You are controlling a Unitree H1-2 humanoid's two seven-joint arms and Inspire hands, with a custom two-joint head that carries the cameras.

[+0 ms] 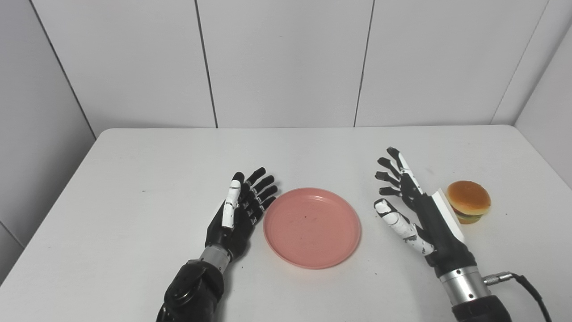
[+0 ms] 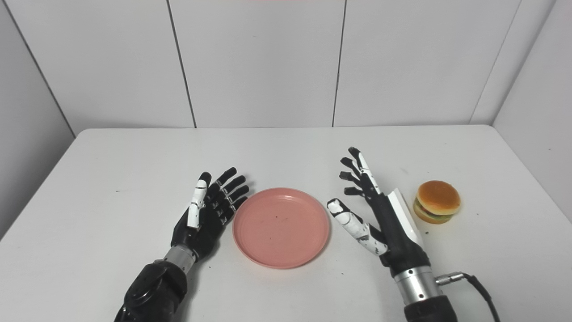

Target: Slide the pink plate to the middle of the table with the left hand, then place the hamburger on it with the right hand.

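Note:
The pink plate (image 1: 311, 227) lies flat and empty near the middle of the white table (image 1: 134, 179). My left hand (image 1: 241, 210) is open, fingers straight, resting just left of the plate's rim, its fingertips close to or touching the rim. My right hand (image 1: 411, 210) is open with fingers spread, held between the plate and the hamburger, touching neither. The hamburger (image 1: 468, 201) sits upright on the table to the right of my right hand. The same layout shows in the right eye view: plate (image 2: 280, 226), left hand (image 2: 210, 212), right hand (image 2: 375, 214), hamburger (image 2: 437, 201).
White wall panels (image 1: 286, 62) stand behind the table's far edge. A cable (image 1: 525, 286) trails from my right wrist at the lower right. The table's edges run along the left and right sides.

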